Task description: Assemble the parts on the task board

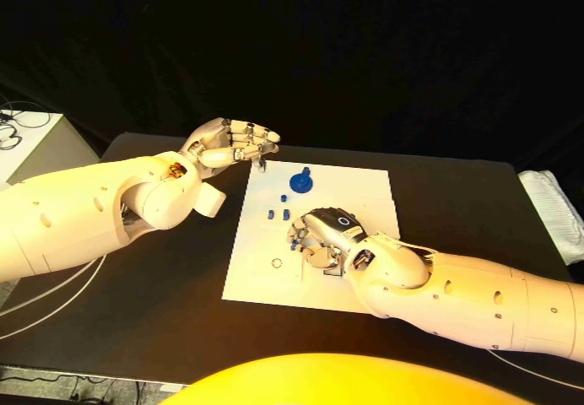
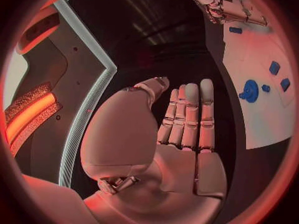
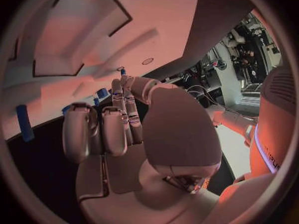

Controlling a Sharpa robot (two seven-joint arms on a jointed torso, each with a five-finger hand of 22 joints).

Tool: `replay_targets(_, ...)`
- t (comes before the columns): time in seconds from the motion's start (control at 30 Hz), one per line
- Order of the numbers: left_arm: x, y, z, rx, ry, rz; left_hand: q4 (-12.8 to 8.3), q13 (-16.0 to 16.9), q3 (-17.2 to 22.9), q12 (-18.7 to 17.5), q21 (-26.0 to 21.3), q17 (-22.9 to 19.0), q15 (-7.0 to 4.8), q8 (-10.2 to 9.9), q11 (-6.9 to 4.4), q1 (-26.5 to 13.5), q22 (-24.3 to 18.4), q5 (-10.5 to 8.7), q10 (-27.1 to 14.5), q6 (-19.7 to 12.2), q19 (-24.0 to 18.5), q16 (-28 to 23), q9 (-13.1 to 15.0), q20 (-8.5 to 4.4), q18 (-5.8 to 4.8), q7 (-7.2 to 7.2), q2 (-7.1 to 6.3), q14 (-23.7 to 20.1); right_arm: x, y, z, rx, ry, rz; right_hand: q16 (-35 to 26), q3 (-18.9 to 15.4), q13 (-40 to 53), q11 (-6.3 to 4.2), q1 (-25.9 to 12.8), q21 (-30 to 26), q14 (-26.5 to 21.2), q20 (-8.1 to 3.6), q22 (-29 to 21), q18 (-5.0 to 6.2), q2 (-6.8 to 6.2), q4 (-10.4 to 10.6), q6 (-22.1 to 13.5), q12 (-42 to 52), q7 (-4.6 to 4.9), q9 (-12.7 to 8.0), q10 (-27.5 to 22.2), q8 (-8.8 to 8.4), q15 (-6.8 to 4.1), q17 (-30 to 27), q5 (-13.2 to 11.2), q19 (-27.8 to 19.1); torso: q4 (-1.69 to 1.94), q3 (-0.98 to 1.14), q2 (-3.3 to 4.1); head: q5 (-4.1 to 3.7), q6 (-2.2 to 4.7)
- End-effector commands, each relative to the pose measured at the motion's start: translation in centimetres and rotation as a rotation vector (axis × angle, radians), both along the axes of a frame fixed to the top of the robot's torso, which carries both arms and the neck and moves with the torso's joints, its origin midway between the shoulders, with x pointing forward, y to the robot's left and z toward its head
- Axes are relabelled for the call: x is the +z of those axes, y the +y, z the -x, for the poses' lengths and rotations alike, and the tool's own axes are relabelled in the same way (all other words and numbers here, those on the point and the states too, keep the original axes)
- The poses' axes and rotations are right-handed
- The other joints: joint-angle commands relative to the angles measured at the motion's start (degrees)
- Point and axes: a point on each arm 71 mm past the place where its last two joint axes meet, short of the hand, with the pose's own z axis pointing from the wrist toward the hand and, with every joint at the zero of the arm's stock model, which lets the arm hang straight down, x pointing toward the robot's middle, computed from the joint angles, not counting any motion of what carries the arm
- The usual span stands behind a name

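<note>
Left hand (image 1: 231,143) hovers beside the board (image 1: 353,278), fingers slightly bent, holding nothing; right hand (image 1: 322,236) rests on it, grasp unclear.

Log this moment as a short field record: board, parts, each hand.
board: white task board flat on the black table
parts: blue gear-like piece near the far edge; small blue pieces at mid-board
left hand: at the board's far left corner, fingers slightly bent, nothing seen in it
right hand: low over mid-board, fingers bent; whether it holds a part cannot be told
</note>
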Motion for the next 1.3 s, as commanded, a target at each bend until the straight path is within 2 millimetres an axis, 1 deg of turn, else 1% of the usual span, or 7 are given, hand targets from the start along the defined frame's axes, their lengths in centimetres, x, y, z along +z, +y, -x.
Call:
replay_targets(0.03, 0.11, -0.21, 0.06, -0.016, -0.007, 0.007, 0.0, -0.1, -0.5, 0.0, -0.3, -0.1, 0.21, 0.3, 0.07, 0.5, -0.1, 0.0, -0.1, 0.2, 0.5, -0.2, 0.0, 0.04, 0.33, 0.01, -0.07, -0.1, -0.15, 0.07, 0.02, 0.004, -0.01, 0.028, -0.1, 0.1, 0.0, -1.9, -0.3, -0.4, 2.5, 0.18, 8.2, -0.7, 0.65, -0.1, 0.2, 0.0, 0.08, 0.1, 2.4, 0.19, -0.06, -0.1, 0.1, 2.5, 0.02, -0.04, -0.01, -0.07, -0.01)
replay_targets(0.27, 0.09, -0.19, 0.05, -0.017, -0.004, 0.007, 0.0, -0.1, -0.5, 0.0, -0.3, -0.1, 0.21, 0.3, 0.07, 0.5, -0.1, 0.0, -0.1, 0.2, 0.5, -0.2, 0.0, 0.04, 0.33, 0.01, -0.07, -0.1, -0.26, 0.12, -0.03, 0.002, -0.009, 0.041, -0.1, 0.1, 0.0, -1.89, -0.3, -0.5, 2.4, 0.18, 8.2, -0.68, 0.65, -0.1, 0.2, 0.0, 0.08, 0.1, 2.4, 0.19, -0.06, -0.1, 0.1, 2.5, 0.0, -0.02, 0.0, -0.17, -0.01)
replay_targets(0.57, 0.08, -0.22, 0.06, -0.019, -0.002, 0.007, 0.1, -0.1, -0.5, -0.1, -0.4, -0.1, 0.24, 0.3, 0.11, 0.5, -0.1, 0.0, -0.3, 0.2, 0.5, -0.3, 0.0, 0.05, 0.32, 0.04, -0.06, -0.1, -0.57, 0.41, -0.05, 0.011, -0.002, 0.07, 0.0, 0.1, 0.0, -1.89, -0.4, -0.3, 2.5, 0.18, 8.3, -0.71, 0.64, -0.2, 0.2, 0.0, 0.09, 0.1, 2.5, 0.19, -0.06, 0.0, 0.1, 2.5, 0.04, 0.0, 0.03, -0.06, -0.26)
replay_targets(1.03, 0.06, -0.25, 0.07, -0.021, 0.001, 0.006, 0.1, -0.1, -0.6, -0.1, -0.5, -0.1, 0.26, 0.3, 0.14, 0.5, -0.2, 0.01, -0.4, 0.2, 0.6, -0.3, 0.0, 0.06, 0.32, 0.04, -0.04, -0.1, -0.98, 0.78, 0.1, 0.027, -0.007, 0.112, 0.0, 0.1, 0.0, -1.89, -0.6, -0.5, 2.5, 0.17, 8.2, -0.69, 0.57, -0.3, 0.1, -0.1, 0.09, 0.2, 2.5, 0.19, -0.05, -0.1, 0.0, 2.5, -0.01, -0.04, -0.02, -0.03, -0.4)
replay_targets(1.13, 0.06, -0.25, 0.06, -0.021, 0.002, 0.006, 0.2, -0.1, -0.6, -0.1, -0.5, -0.1, 0.26, 0.3, 0.14, 0.5, -0.2, 0.01, -0.4, 0.2, 0.6, -0.3, 0.0, 0.06, 0.32, 0.04, -0.03, -0.1, -0.99, 0.85, 0.24, 0.041, -0.005, 0.11, -0.3, -0.6, -0.2, -1.76, -1.8, -1.0, 2.3, 0.24, 8.0, -0.6, -0.14, -0.5, -0.1, -0.5, 0.19, 0.4, 2.1, 0.09, 0.07, -0.5, -0.1, 2.4, -0.04, -0.06, -0.05, -0.02, -0.42)
replay_targets(1.23, 0.05, -0.25, 0.06, -0.021, 0.003, 0.006, 0.2, -0.1, -0.6, -0.1, -0.5, -0.1, 0.26, 0.3, 0.14, 0.5, -0.2, 0.01, -0.4, 0.2, 0.6, -0.3, 0.0, 0.06, 0.32, 0.04, -0.03, -0.1, -0.99, 0.84, 0.32, 0.05, -0.003, 0.106, -0.2, -2.3, -1.0, -0.9, -4.4, -2.5, 2.3, 0.69, 7.3, -0.36, -1.94, -0.2, -1.5, -1.0, 0.69, 0.3, -1.2, -0.93, 0.83, -0.6, -0.1, 1.9, -0.06, -0.05, -0.07, 0.02, -0.43)
replay_targets(1.3, 0.05, -0.25, 0.05, -0.021, 0.003, 0.006, 0.2, -0.1, -0.6, -0.1, -0.5, -0.1, 0.26, 0.3, 0.14, 0.5, -0.2, 0.01, -0.4, 0.2, 0.6, -0.3, 0.0, 0.06, 0.32, 0.04, -0.03, -0.1, -0.99, 0.8, 0.34, 0.052, -0.002, 0.104, -0.1, -2.6, -1.2, -0.7, -4.8, -2.9, 2.3, 0.85, 7.1, -0.3, -2.36, -0.2, -1.8, -0.9, 0.78, 0.2, -1.9, -1.15, 0.94, -0.5, -0.1, 1.8, -0.03, -0.03, -0.06, 0.01, -0.39)
